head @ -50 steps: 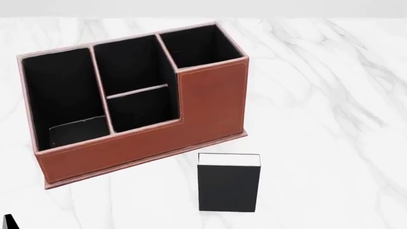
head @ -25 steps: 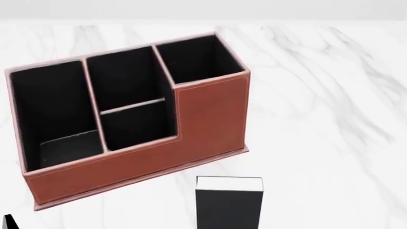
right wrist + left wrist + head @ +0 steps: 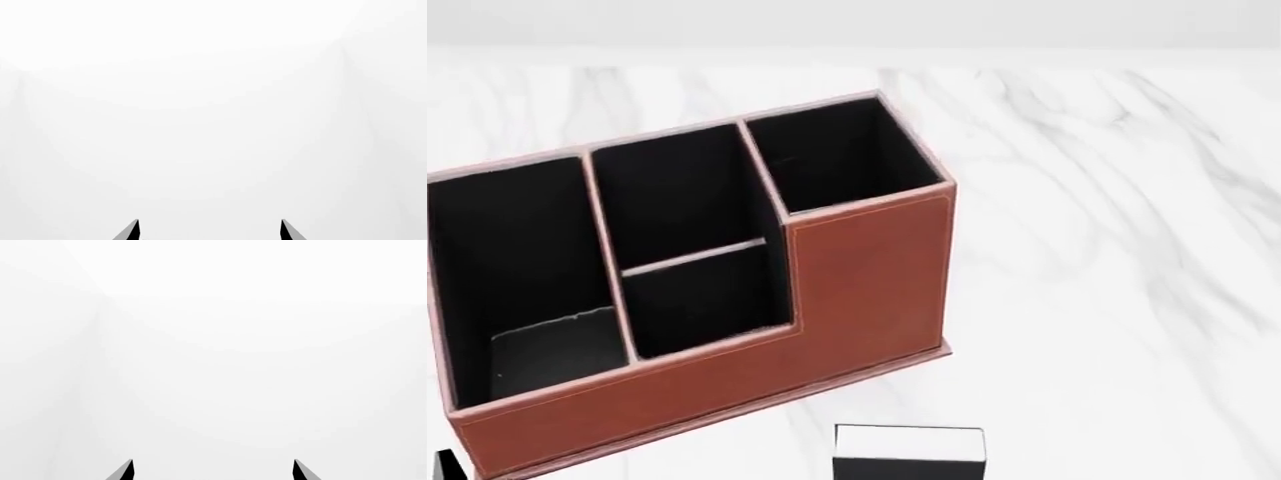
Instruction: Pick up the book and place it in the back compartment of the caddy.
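- The book (image 3: pixel 908 452) stood upright on the white marble table (image 3: pixel 1121 260), at about 6 o'clock in the head view, and the lower edge of the picture cut most of it off. Only its white page edges and a strip of the black cover were visible.
- The caddy (image 3: pixel 868 290) stood near the book, at about 10 o'clock from it, and did not touch it. All its four black-lined compartments were empty of the book.
- The left gripper (image 3: pixel 212 471) showed only two dark fingertips, well apart, with nothing between them. It faced a blank white space.
- The right gripper (image 3: pixel 209 230) was the same: its tips were spread, it held nothing, and no object was in its view.
- I judged the book to be stiff and rather light, with a smooth cover that could slip.
- A good hold would probably be across the two long sides, near the middle, because the thick block gives the fingers flat faces.
- No grasp was yet begun.
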### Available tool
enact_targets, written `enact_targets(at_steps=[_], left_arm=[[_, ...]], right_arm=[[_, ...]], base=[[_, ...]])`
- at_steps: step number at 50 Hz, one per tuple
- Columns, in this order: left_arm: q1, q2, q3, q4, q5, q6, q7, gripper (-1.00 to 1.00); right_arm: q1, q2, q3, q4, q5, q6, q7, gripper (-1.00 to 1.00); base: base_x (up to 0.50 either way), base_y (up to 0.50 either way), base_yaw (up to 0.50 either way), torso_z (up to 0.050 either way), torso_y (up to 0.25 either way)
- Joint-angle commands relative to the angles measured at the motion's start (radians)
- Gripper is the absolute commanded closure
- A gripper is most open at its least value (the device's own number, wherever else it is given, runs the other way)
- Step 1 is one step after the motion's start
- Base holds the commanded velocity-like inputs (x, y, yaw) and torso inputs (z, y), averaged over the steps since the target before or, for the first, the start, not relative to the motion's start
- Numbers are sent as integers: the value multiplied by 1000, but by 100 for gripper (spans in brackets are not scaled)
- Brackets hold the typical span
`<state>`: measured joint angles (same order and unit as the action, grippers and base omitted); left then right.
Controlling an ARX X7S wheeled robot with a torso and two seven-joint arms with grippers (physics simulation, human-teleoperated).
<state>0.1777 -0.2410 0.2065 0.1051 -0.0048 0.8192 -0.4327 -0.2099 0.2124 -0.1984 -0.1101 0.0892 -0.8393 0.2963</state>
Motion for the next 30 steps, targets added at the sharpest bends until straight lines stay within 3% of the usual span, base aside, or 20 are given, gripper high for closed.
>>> enact_targets(at_steps=[1, 30], left_arm=[[-1, -4, 4, 2, 0, -2, -5, -100], [-2, -13, 13, -2, 2, 4, -18, -100]], right_arm=[[2, 3, -4, 3, -2, -1, 5, -100], [8, 10, -12, 7, -4, 3, 22, -100]], base=[[172, 0, 0, 0, 0], [128, 0, 0, 0, 0]])
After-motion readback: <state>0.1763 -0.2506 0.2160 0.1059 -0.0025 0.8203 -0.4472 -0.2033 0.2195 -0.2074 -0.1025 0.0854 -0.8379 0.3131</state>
